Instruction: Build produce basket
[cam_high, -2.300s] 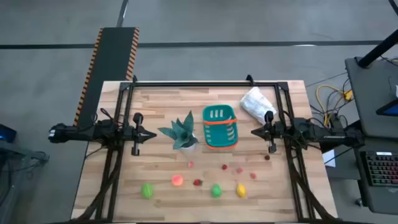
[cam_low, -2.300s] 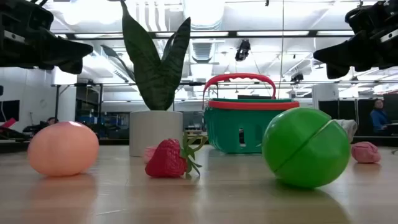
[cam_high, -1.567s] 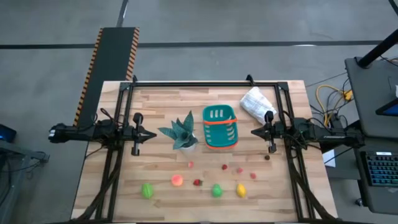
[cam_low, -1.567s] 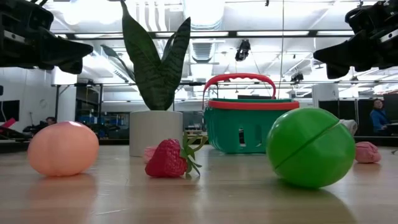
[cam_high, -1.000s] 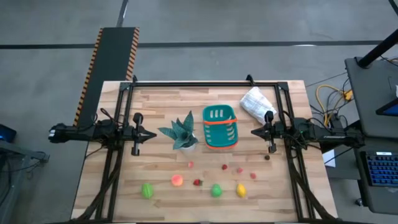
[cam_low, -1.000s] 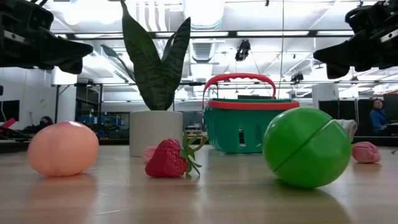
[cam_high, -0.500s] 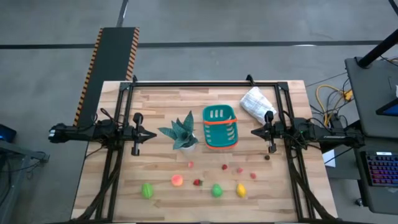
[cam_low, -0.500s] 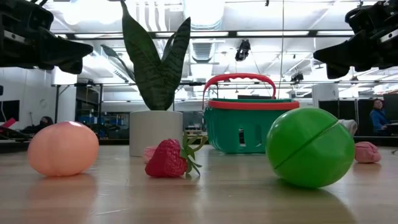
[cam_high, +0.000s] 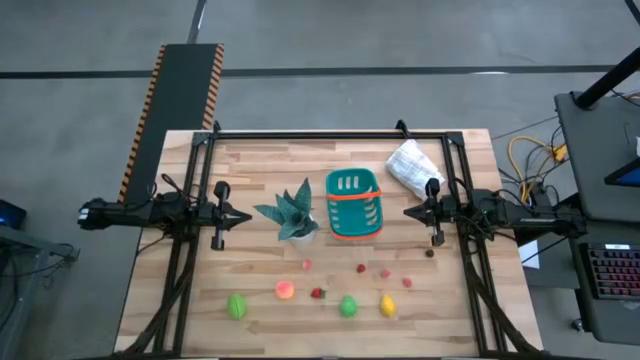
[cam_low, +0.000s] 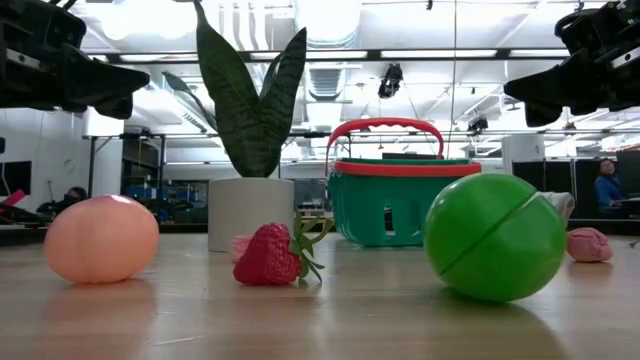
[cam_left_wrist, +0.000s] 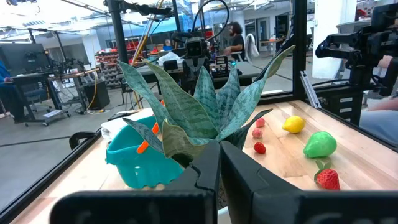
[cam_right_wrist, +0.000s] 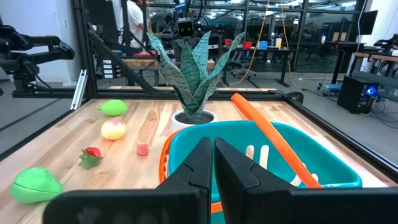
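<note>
The small teal-green plastic basket (cam_high: 353, 204) with slotted sides and an orange band and handle is seen standing upright near the middle of the wooden desk (cam_high: 250, 270). It is placed between the two sets of jaws. The right jaws (cam_high: 410, 212) are held just beside the basket on its right side, above the desk, and are pressed fully shut with nothing held. The left jaws (cam_high: 246, 216) are held farther off on the other side, also fully shut with nothing held. A teal spiky-leaved plant in a white pot (cam_high: 293, 212) is set between the left jaws and the basket, just beside the basket.

The small toy fruits and vegetables are spread over the near part of the desk, well apart from both jaws. A green pear-shaped toy (cam_high: 236, 305), a peach-coloured ball (cam_high: 285, 290), a red strawberry (cam_high: 318, 293), a round green toy (cam_high: 347, 306) and a yellow lemon (cam_high: 388, 305) are laid in a loose row. A few small pink and red bits (cam_high: 383, 272) are scattered behind them. A crumpled white bag (cam_high: 411, 165) is laid at the far right of the desk, behind the right jaws.

Compared with the earlier pictures, the arms and the basket are found in the same places. Only the round green toy (cam_low: 494, 236) is seen to have rocked a little from side to side.
</note>
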